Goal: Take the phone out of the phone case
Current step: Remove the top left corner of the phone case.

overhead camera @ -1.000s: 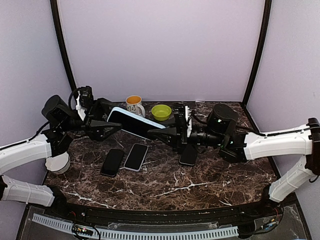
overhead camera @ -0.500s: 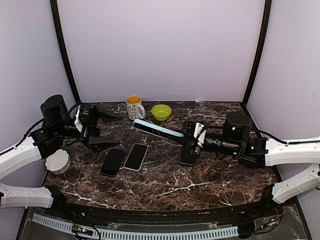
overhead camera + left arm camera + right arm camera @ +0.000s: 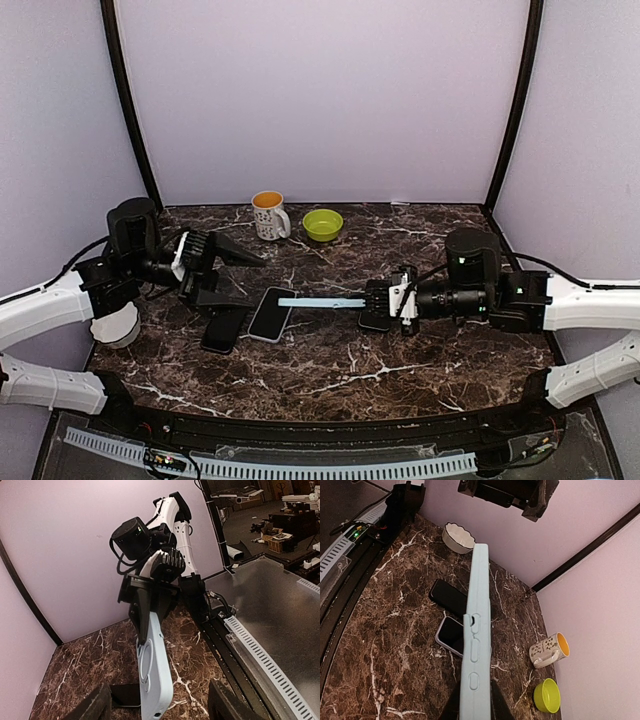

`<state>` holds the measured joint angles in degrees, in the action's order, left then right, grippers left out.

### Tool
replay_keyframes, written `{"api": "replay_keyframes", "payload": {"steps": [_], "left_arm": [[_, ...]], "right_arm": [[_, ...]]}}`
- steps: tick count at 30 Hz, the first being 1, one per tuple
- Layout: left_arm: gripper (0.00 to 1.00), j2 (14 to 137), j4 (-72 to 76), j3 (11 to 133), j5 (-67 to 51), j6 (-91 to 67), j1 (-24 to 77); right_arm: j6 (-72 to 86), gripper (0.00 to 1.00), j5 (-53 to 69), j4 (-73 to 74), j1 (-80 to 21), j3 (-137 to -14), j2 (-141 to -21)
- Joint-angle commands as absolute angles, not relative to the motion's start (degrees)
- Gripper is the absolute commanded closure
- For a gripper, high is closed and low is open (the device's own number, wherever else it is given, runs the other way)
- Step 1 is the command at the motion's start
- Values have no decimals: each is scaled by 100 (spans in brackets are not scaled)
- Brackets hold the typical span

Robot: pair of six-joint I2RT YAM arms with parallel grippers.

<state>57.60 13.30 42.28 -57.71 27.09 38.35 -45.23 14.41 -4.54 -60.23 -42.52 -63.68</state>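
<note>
My right gripper [image 3: 372, 298] is shut on one end of the pale blue phone case [image 3: 320, 300], holding it level and edge-on well above the marble. In the right wrist view the case [image 3: 477, 630] runs away from the fingers [image 3: 497, 705], side buttons facing up. The left wrist view shows the case's back [image 3: 152, 665] with its ring. The phone inside is hidden in every view. My left gripper [image 3: 252, 282] is open, left of the case's free end and not touching it; its fingers [image 3: 95, 705] stand wide either side.
On the table lie a black phone [image 3: 225, 328], a phone in a light case [image 3: 272, 313] under the held case, and another dark phone [image 3: 375, 320] below my right gripper. A spotted mug [image 3: 268, 214] and green bowl [image 3: 322, 223] stand at the back. A white bowl [image 3: 112, 325] sits far left.
My left gripper stayed open. The right gripper drew the case rightward and down, turning it from face-up to edge-on and level.
</note>
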Motion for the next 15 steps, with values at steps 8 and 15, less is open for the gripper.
{"api": "replay_keyframes", "payload": {"steps": [8, 15], "left_arm": [[42, 5788, 704, 4256, -5602, 3448, 4200], [47, 5842, 775, 4187, -5689, 3475, 4342]], "right_arm": [[-5414, 100, 1839, -272, -6003, -5095, -6441], [-5593, 100, 2013, -18, -6011, -5329, -6497]]}}
